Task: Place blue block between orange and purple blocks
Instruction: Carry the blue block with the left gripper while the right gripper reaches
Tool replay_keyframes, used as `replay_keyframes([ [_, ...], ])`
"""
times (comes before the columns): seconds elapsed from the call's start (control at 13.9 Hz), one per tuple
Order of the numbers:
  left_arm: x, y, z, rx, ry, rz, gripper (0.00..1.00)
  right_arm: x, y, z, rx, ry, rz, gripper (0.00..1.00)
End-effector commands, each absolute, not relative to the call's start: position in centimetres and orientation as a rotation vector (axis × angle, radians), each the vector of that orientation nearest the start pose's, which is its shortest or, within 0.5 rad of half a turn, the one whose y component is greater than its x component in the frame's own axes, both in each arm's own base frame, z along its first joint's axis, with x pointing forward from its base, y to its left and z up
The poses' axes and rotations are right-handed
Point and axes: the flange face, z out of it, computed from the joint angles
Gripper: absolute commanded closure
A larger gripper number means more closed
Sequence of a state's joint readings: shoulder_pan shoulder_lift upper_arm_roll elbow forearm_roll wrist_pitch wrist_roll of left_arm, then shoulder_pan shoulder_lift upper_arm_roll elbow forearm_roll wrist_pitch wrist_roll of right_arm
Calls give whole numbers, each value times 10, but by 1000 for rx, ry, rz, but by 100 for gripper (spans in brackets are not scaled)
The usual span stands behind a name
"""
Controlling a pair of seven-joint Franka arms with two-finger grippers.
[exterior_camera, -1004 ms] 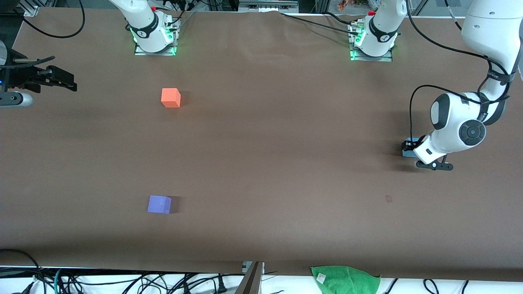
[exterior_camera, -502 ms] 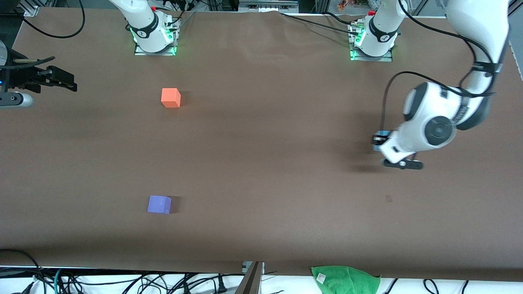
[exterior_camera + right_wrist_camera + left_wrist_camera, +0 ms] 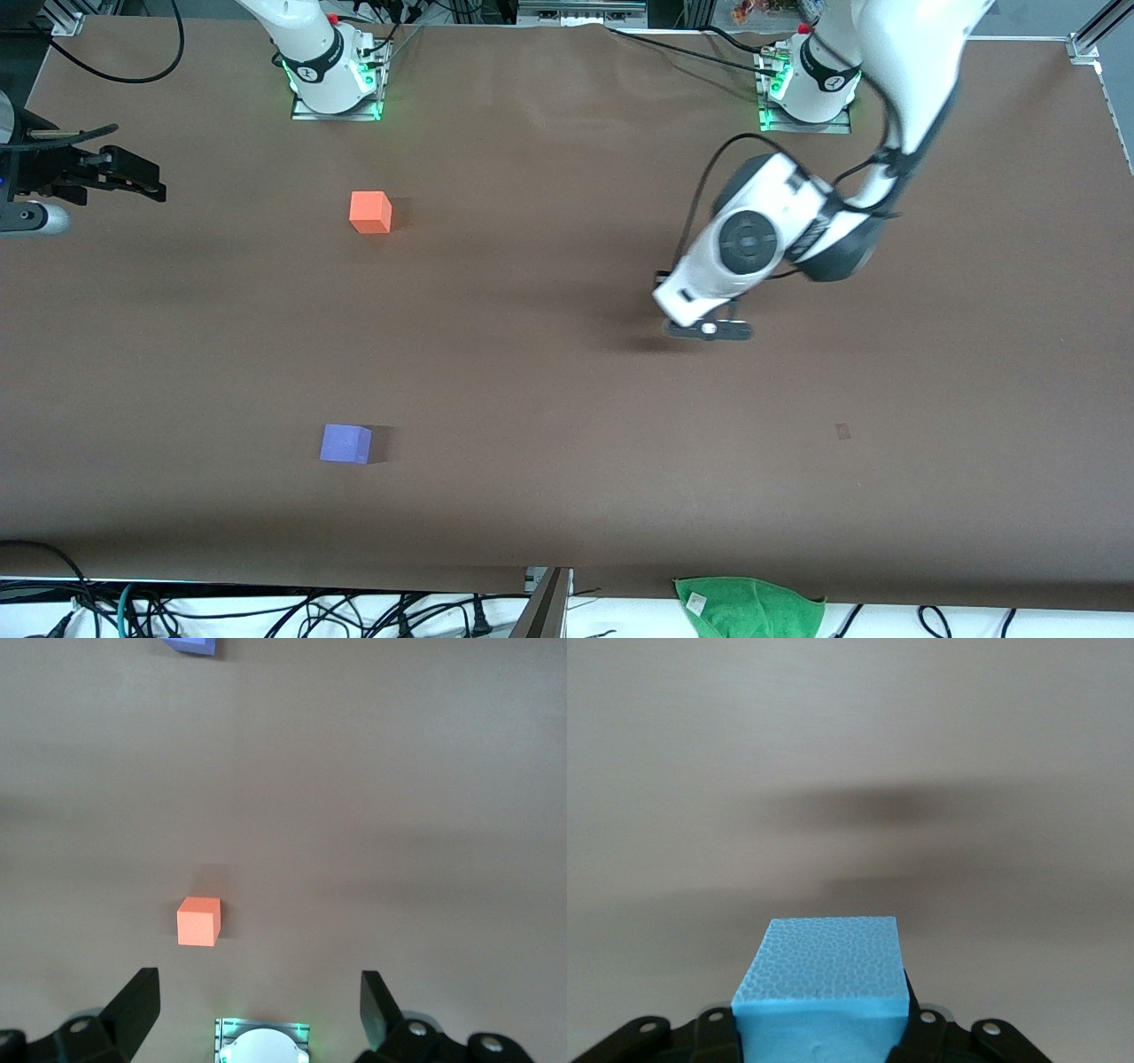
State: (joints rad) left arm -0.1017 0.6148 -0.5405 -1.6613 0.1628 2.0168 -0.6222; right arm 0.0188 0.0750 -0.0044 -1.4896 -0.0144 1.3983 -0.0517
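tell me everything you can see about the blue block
The blue block is a light sky-blue cube with a pebbled, foam-like matte surface and plain faces. The left gripper is shut on it, fingers pressing two opposite sides, holding it level in the air over bare brown table. The front view hides it.

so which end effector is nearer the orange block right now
Right. The right end effector waits open near the right arm's end of the table, a shorter way from the orange block. The left end effector, shut on the blue block, is over mid-table.
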Motion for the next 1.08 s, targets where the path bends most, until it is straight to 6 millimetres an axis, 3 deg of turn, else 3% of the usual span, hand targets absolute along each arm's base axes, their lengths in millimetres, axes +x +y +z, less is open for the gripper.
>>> replay_keyframes([
  [0.0, 560, -407, 239, -3229, 72, 334, 73, 561, 10, 607, -3090, -114, 231, 0],
  [0.22, 552, -419, 204, -3223, 52, 318, 72, 568, 11, 594, -3075, -118, 260, 0],
  [0.43, 542, -431, 195, -3205, -44, 301, 62, 574, 15, 588, -3077, -119, 237, 0],
  [0.5, 539, -435, 194, -3199, -48, 300, 53, 574, 16, 587, -3078, -121, 240, 0],
  [0.57, 539, -435, 192, -3195, -51, 297, 18, 575, 16, 584, -3078, -119, 247, 0],
  [0.65, 541, -433, 194, -3196, -54, 292, 0, 581, 16, 573, -3074, -116, 275, 0],
  [0.79, 548, -428, 203, -3204, -75, 276, 0, 584, 12, 566, -3072, -103, 291, 0],
  [1.0, 565, -409, 255, -3203, -117, 214, 0, 585, 26, 560, -3076, -138, 310, 0],
])
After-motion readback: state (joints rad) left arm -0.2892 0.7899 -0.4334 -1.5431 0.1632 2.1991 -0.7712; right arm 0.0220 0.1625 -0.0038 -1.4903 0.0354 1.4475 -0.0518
